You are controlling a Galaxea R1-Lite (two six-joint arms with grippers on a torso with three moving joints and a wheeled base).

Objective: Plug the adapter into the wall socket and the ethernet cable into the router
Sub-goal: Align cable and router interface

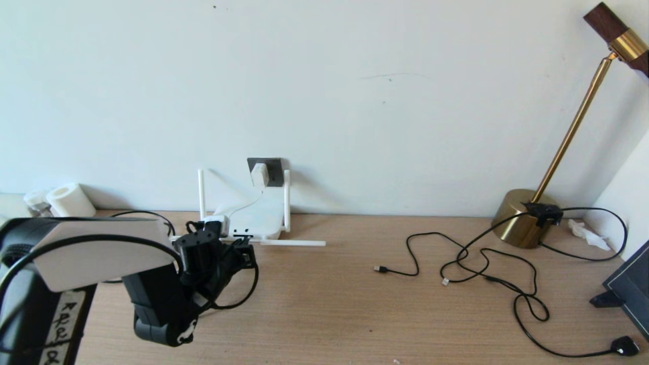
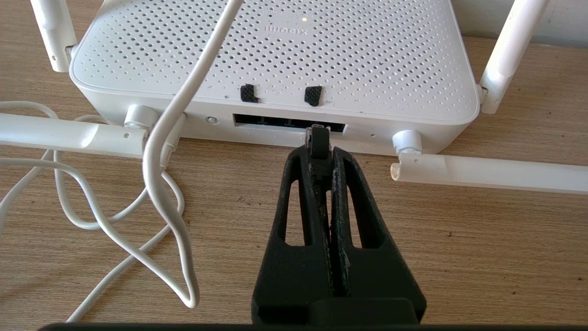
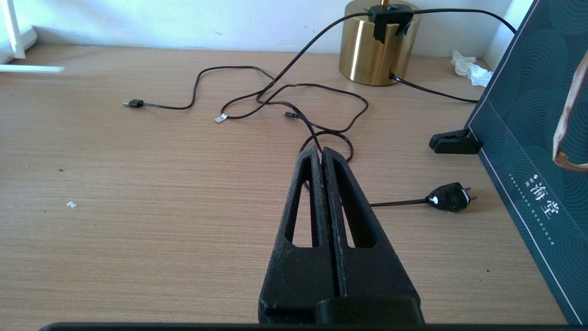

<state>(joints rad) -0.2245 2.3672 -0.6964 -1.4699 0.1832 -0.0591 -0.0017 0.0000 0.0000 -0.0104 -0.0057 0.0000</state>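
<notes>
While the adapter (image 1: 259, 175) is sitting in the wall socket (image 1: 273, 170), the left pincer (image 2: 318, 138) is clamping the ethernet cable (image 2: 317, 141) plug at the perforated white router (image 2: 275, 50) port; the right pincer (image 3: 321, 154) is hanging closed above the wooden surface (image 3: 138, 184).

Left arm reaching forward low over the table, left gripper (image 2: 318, 151) fingers pinched together on a small plug, right gripper (image 3: 321, 154) fingers pressed together, holding nothing, hovering

The white adapter (image 1: 259, 175) sits in the dark wall socket (image 1: 274, 168) on the far wall, just behind the flat white router (image 1: 256, 219), where the black ethernet cable (image 2: 318, 142) plug touches its port.
</notes>
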